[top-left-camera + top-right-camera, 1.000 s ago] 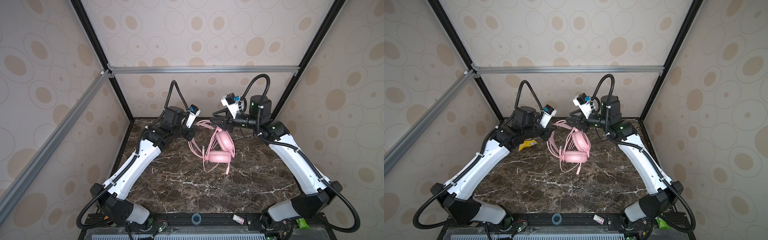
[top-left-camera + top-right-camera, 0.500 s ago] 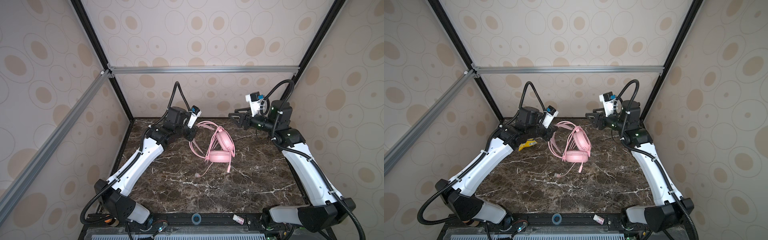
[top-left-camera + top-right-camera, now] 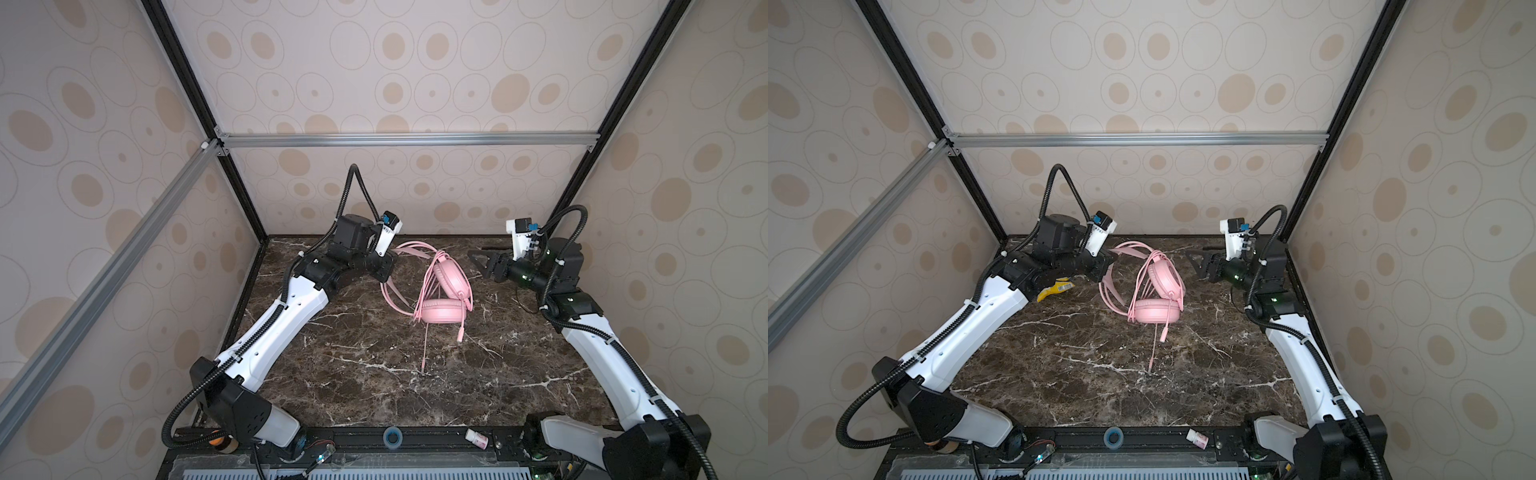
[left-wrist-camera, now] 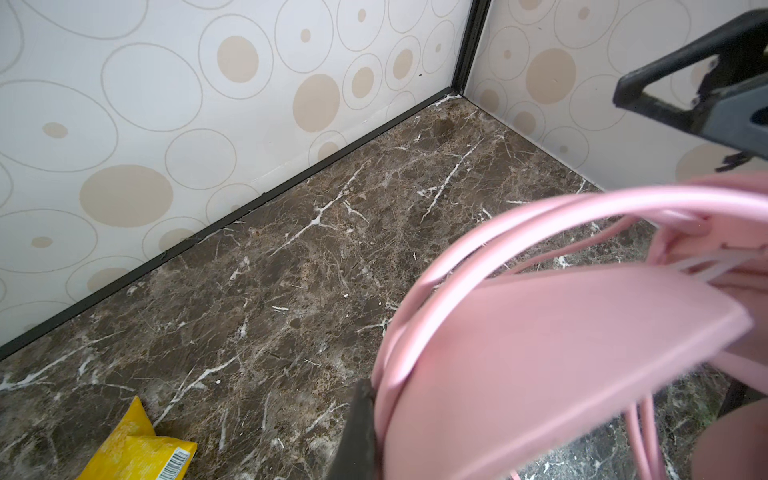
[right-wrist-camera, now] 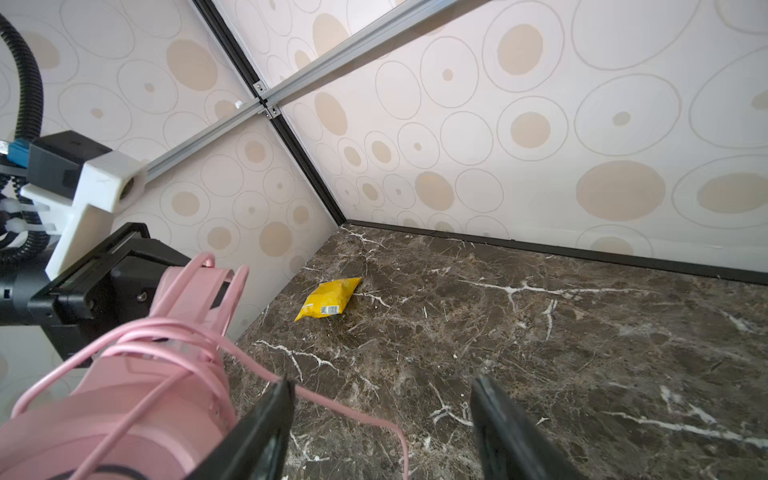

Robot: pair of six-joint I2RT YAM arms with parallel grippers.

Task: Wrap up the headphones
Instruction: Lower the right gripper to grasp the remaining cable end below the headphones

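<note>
In both top views the headphones (image 3: 446,291) hang in the air above the marble counter (image 3: 374,374), about midway along it. Cable turns are looped over the earcups, and a loose tail of cable (image 3: 424,349) hangs down. The left gripper (image 3: 384,270) is clenched on the headband. The right gripper (image 3: 482,262) is released and empty, close beside the headset toward the back right corner. With nothing pinning them, the loops could slacken and slide off the smooth cups.

In a top view a yellow packet (image 3: 1054,289) lies under the left arm, near the back left corner. A low sweep of that arm could shove it.

The left wrist view shows the headband (image 4: 540,216) pressed against one dark finger (image 4: 361,428). The hold sits at the band's edge. A twist or tug there might lever the headset out of the grip, or swing it in the air.

In the right wrist view the jaws stand apart, and a strand of cable (image 5: 340,407) passes just beside one fingertip (image 5: 282,395). Closing here would likely catch that strand by accident. That strand is the free tail, not a wound turn. The tail itself is thin, so it would be easy to miss or pinch badly.
</note>
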